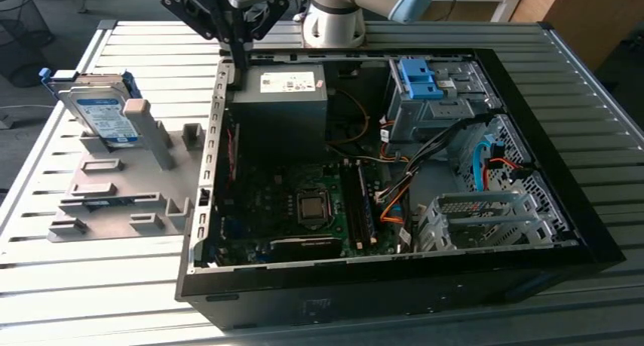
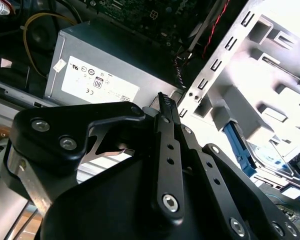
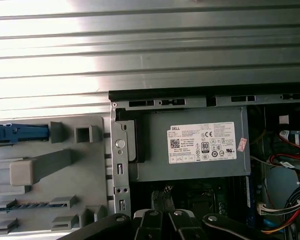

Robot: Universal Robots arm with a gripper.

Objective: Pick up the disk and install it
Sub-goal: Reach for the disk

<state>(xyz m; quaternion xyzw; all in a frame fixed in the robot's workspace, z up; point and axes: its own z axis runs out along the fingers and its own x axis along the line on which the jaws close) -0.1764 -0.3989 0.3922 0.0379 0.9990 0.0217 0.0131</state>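
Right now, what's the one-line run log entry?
gripper: shut, empty, above case corner by power supply | disk: leaning in grey fixture, outside case | install: not done

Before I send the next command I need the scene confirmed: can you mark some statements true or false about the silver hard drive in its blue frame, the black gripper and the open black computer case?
1. The silver hard drive in its blue plastic frame stands on edge in the grey slotted holder, outside the case. True.
2. The black gripper holds the drive. False: it is shut on nothing, at the edge of the open black computer case.
3. The grey power-supply box with a white sticker sits inside the case. True.
4. The bare blue plastic bracket lies on the grey holder. False: it sits on the metal drive cage inside the case.
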